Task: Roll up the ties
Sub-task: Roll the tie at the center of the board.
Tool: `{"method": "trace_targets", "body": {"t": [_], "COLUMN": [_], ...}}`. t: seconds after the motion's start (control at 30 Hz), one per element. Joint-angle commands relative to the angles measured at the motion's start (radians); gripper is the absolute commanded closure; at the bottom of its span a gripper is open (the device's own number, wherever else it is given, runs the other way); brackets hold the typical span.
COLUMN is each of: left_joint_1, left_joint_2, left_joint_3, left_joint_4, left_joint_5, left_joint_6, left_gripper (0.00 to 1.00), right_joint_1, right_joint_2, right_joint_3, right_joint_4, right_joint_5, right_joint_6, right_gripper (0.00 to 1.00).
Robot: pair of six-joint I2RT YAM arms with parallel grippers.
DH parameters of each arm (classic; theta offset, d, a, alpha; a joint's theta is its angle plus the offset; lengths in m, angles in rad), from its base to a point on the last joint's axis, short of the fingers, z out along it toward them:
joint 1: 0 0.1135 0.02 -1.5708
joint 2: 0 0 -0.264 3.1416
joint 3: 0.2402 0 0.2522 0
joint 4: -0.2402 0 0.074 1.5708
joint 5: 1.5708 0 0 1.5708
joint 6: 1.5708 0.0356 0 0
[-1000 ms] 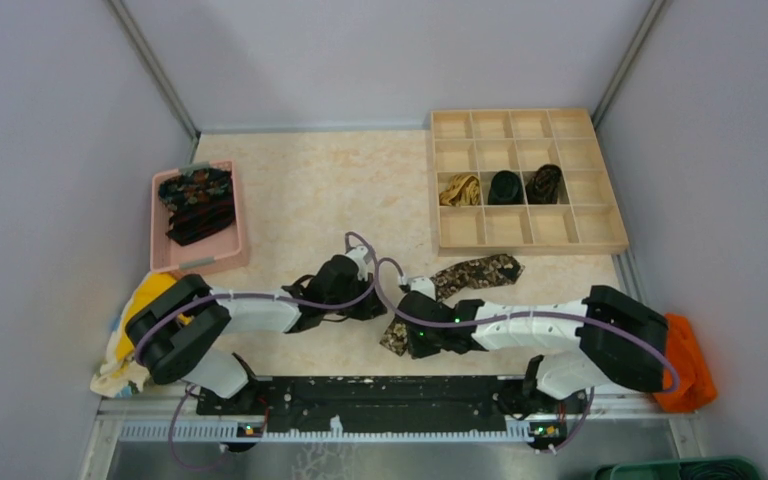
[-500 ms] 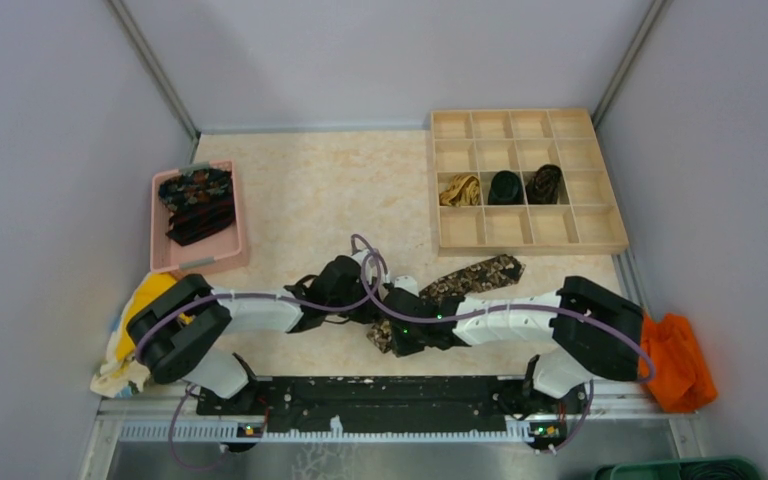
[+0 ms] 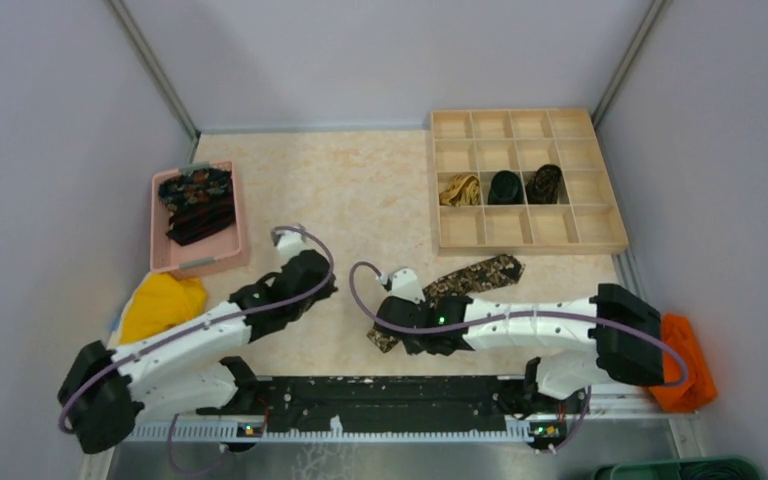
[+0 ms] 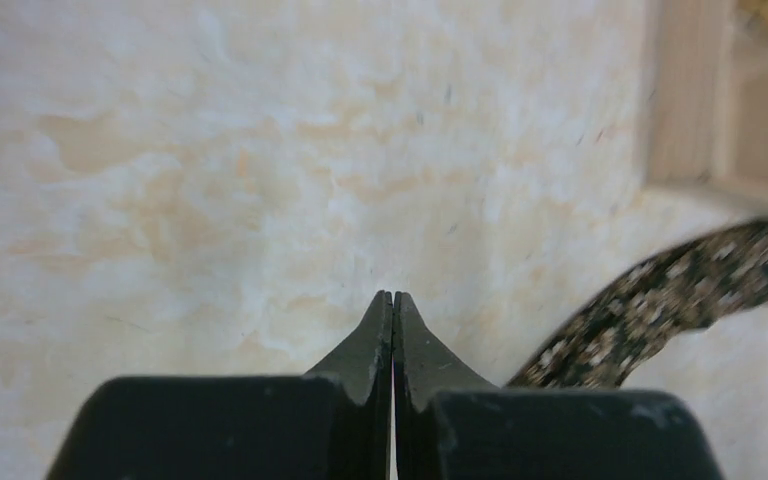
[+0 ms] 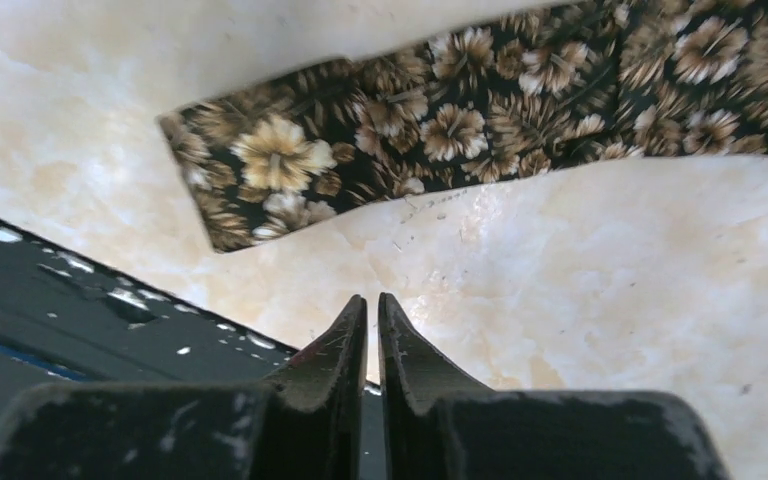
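One tie (image 5: 480, 140) beyond right end effector (image 5: 372, 300)

tray (image 3: 200, 262) left, stacked ties (image 3: 197, 204) in it | box (image 3: 530, 243) back-right, three rolled ties (image 3: 505, 187) inside | loose tie (image 3: 475, 273) on table (image 3: 360, 190) before box

Top external: looking down from high behind the near edge, taking in the whole table (image 3: 360, 190). Left wrist: hovering close over the table, facing the compartment tray (image 4: 680, 100). Right wrist: skimming low, facing the floral tie. Sharing across all three views: the floral tie (image 5: 480, 130).
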Motion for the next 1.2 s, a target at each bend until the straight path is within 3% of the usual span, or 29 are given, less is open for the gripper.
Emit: {"method": "trace_targets", "body": {"t": [0.0,0.17,0.27,0.53,0.97,1.17], "left_joint_1": [0.0,0.0,0.0,0.0,0.0,0.0], "left_joint_2": [-0.272,-0.583,-0.692,-0.731,-0.802,-0.802], "left_joint_3": [0.016,-0.003,0.004,0.069,0.039,0.015], "left_joint_4": [-0.306,-0.454,-0.51,-0.775,-0.742,-0.677], "left_joint_5": [-0.299,-0.393,-0.451,-0.558,-0.569,-0.552], "left_joint_6": [-0.224,-0.264,-0.249,-0.389,-0.311,-0.255], "left_gripper": [1.0,1.0,1.0,1.0,1.0,1.0], "right_joint_1": [0.075,0.124,0.131,0.132,0.129,0.071], "right_joint_2": [0.049,0.172,0.227,0.297,0.401,0.425], "right_joint_3": [0.183,0.314,0.355,0.396,0.361,0.306], "right_joint_4": [-0.177,-0.214,-0.154,-0.057,-0.004,0.042], "right_joint_5": [0.212,0.271,0.239,0.148,0.123,0.105], "right_joint_6": [-0.096,-0.22,-0.316,-0.425,-0.412,-0.409], "right_gripper": [0.86,0.55,0.43,0.4,0.31,0.31]}}
